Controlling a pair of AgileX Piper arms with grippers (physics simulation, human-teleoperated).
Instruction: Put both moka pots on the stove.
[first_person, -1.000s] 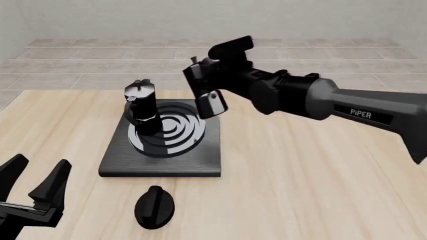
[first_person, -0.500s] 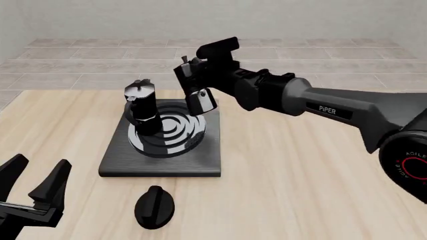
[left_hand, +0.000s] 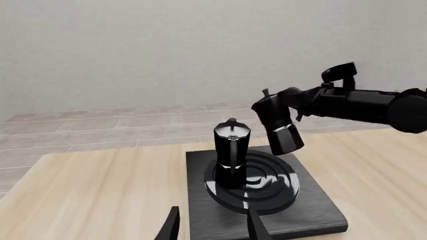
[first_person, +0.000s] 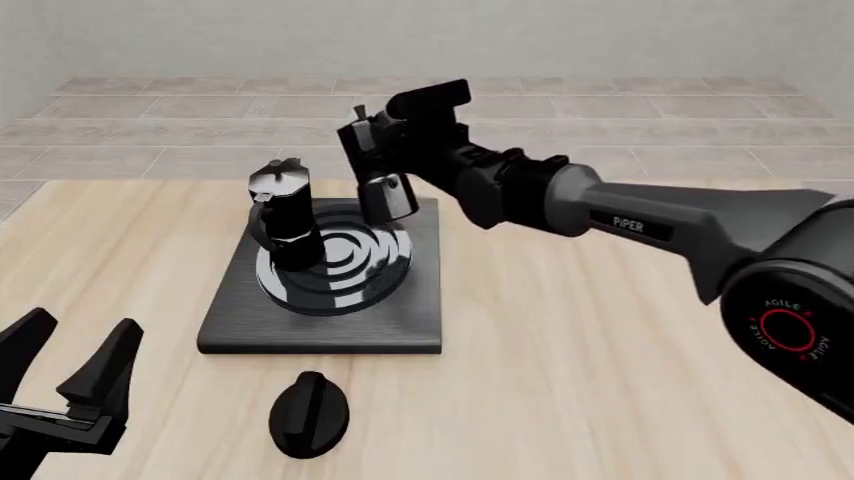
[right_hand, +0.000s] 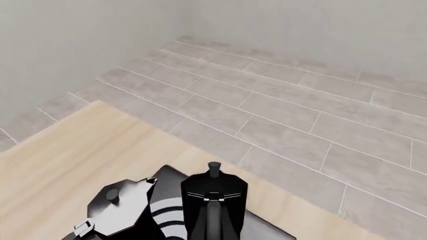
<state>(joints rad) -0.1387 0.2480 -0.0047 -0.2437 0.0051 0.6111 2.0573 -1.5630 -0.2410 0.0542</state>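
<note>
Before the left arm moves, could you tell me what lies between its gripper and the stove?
Only the black knob, near the stove, per the front view.

**Right arm stretched out with a pot, left arm parked low**

The right arm reaches in from the right, long and nearly level across the table, its wrist angled toward the far left. The right gripper (first_person: 378, 160) is clamped on a moka pot (first_person: 386, 196), which hangs tilted in the air. Down at the near left corner, the left gripper (first_person: 74, 365) sits low, its two dark fingers (first_person: 112, 363) spread wide apart, nothing between them, tips pointing up and forward.
</note>
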